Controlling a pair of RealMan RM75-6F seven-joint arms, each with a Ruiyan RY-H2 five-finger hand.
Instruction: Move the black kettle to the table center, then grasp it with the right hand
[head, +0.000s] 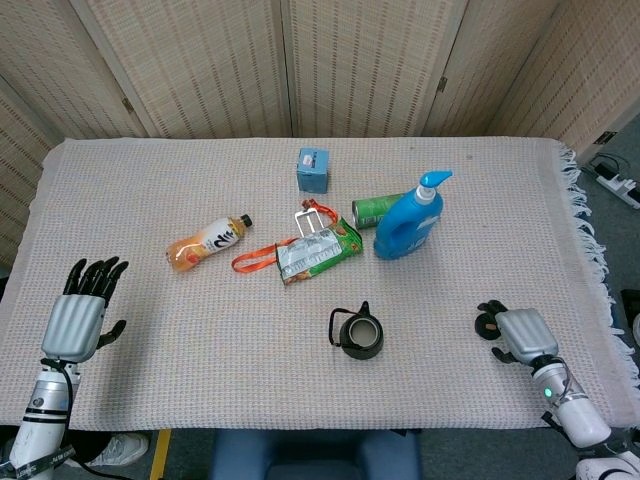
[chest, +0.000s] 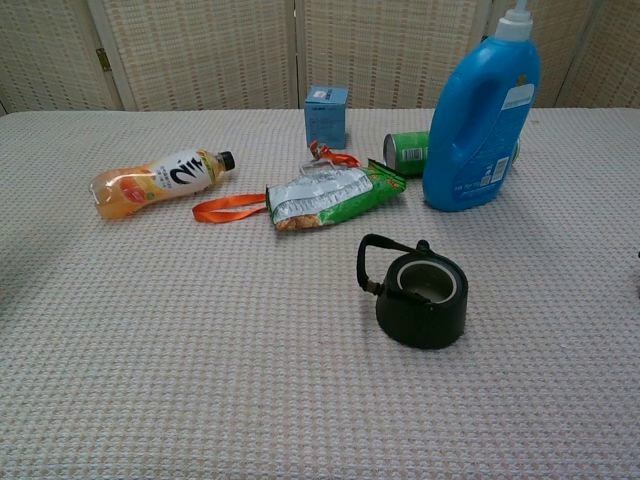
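Note:
The black kettle (head: 358, 335) stands upright near the table's front middle, lidless, with its handle to the left; in the chest view the kettle (chest: 420, 297) is right of centre. My right hand (head: 520, 333) hovers by the front right edge, well right of the kettle. Its dark fingers droop over a small black lid (head: 487, 321), and I cannot tell whether they touch it. Far from the kettle, my left hand (head: 78, 315) is at the front left edge, fingers straight and apart, holding nothing. Neither hand shows in the chest view.
Behind the kettle lie a green snack bag (head: 320, 250) with an orange strap (head: 255, 260), a juice bottle (head: 208, 241), a green can (head: 372, 211) and a blue detergent bottle (head: 410, 222). A small blue box (head: 313, 169) stands farther back. A woven cloth (head: 150, 180) covers the table.

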